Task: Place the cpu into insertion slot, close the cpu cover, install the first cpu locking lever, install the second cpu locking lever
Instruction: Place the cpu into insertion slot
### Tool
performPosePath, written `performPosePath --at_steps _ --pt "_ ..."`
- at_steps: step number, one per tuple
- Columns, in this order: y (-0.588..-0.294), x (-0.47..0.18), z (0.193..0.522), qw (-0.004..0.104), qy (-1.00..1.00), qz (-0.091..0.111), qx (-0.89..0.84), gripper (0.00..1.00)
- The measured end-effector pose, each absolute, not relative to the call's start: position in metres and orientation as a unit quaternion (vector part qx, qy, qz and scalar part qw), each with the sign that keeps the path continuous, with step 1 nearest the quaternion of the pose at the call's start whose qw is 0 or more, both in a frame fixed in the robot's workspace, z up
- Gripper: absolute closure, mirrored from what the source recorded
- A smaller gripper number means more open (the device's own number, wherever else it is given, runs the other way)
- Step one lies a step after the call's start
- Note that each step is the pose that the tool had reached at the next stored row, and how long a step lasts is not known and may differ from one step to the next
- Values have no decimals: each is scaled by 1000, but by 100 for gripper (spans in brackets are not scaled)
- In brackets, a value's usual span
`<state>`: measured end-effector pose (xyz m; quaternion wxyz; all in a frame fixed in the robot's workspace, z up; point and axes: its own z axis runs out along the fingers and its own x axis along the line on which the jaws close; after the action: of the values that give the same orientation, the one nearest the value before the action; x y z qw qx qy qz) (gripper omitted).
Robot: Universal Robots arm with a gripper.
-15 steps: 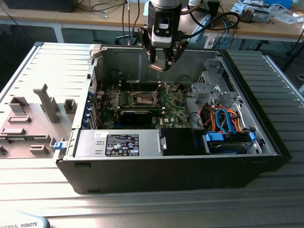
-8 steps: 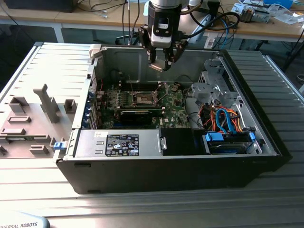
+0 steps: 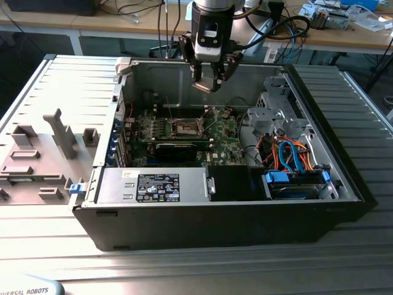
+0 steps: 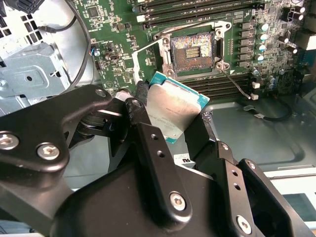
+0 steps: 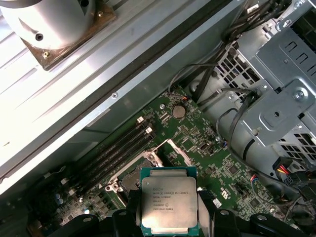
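Clamped between black fingers by two opposite edges: the cpu, silver top showing in the first wrist view. Held in the air over the open case, close to its rear wall, above the green motherboard. Down near the board's middle, well apart from the cpu, dark centre bare inside a metal rim: the slot.
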<state>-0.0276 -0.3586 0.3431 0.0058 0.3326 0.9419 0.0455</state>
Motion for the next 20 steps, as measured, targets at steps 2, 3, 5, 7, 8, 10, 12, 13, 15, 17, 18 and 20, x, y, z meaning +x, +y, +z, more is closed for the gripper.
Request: performPosePath --at_steps 2,3,5,7,8,10,12,13,15,17,18,20 --pt "-359 -28 343 6 942 45 333 46" --pt "-359 -28 343 6 942 46 333 46" --pt "-359 -28 343 6 941 45 335 46" --pt "-359 -28 343 6 941 45 335 46" --pt "-359 -28 343 6 941 45 335 46" --pt "-359 -28 343 6 939 45 340 46" --pt "-359 -28 343 6 938 45 344 46" --pt "-359 -28 343 6 938 45 345 46" --pt "-359 -28 343 6 937 45 345 46" --pt "-359 -28 343 6 937 45 346 46" --pt "-359 -28 343 6 937 45 347 46" --pt "-359 -28 343 7 936 45 348 46"
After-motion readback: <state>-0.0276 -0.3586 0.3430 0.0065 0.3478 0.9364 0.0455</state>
